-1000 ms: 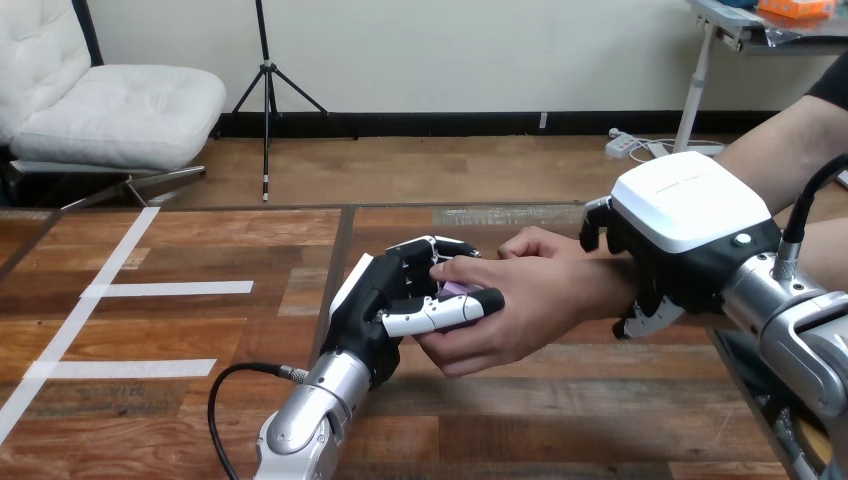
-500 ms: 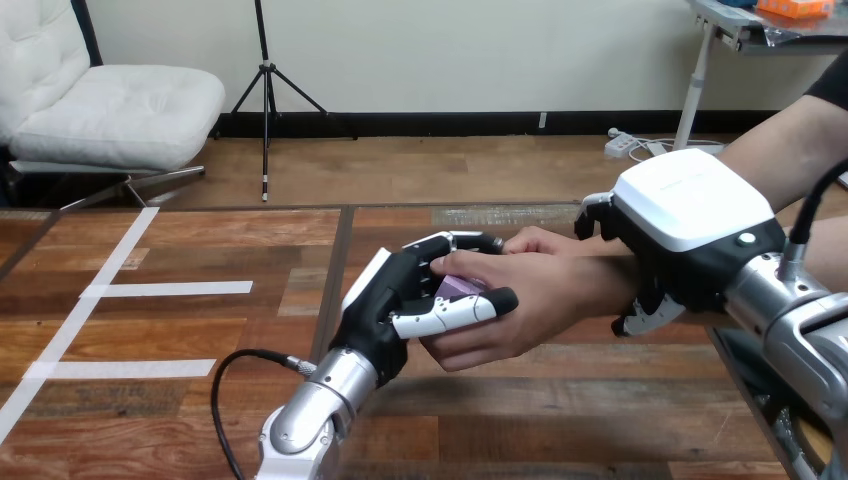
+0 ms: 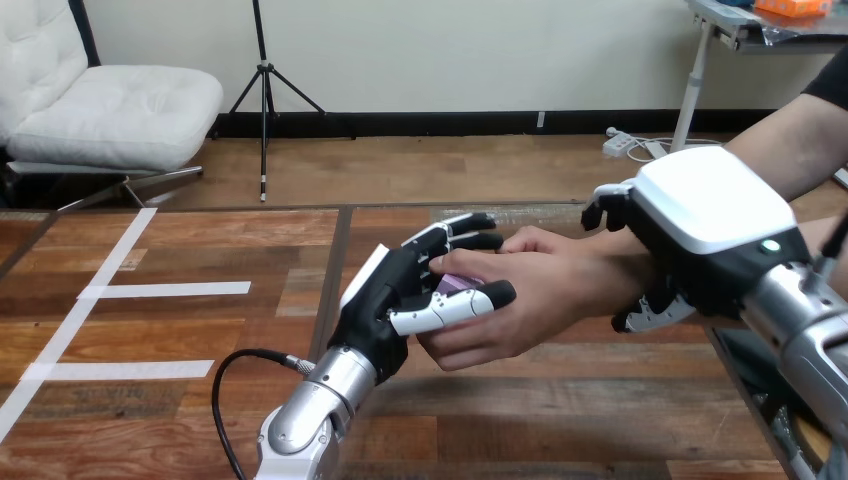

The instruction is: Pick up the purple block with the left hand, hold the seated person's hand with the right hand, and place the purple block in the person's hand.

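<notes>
A small part of the purple block (image 3: 457, 284) shows in the person's hand (image 3: 545, 290), which is held, back towards me, over the table's middle with its thumb on top of the block. My left hand (image 3: 395, 290) stands against the person's fingertips. Its fingers (image 3: 462, 231) reach out nearly straight above the person's thumb, and its thumb (image 3: 450, 306) lies just under the block. My right hand (image 3: 705, 225) sits over the person's wrist (image 3: 625, 275), its fingers and thumb curled round it from both sides.
White tape strips (image 3: 165, 289) lie on the wooden table (image 3: 250, 330) at the left. The table's right edge (image 3: 735, 365) runs under my right forearm. The person's forearm comes in from the upper right.
My left hand's fingers have straightened and lifted off the block, which now rests in the person's hand. My right hand has shifted slightly right while the wrist stayed still.
</notes>
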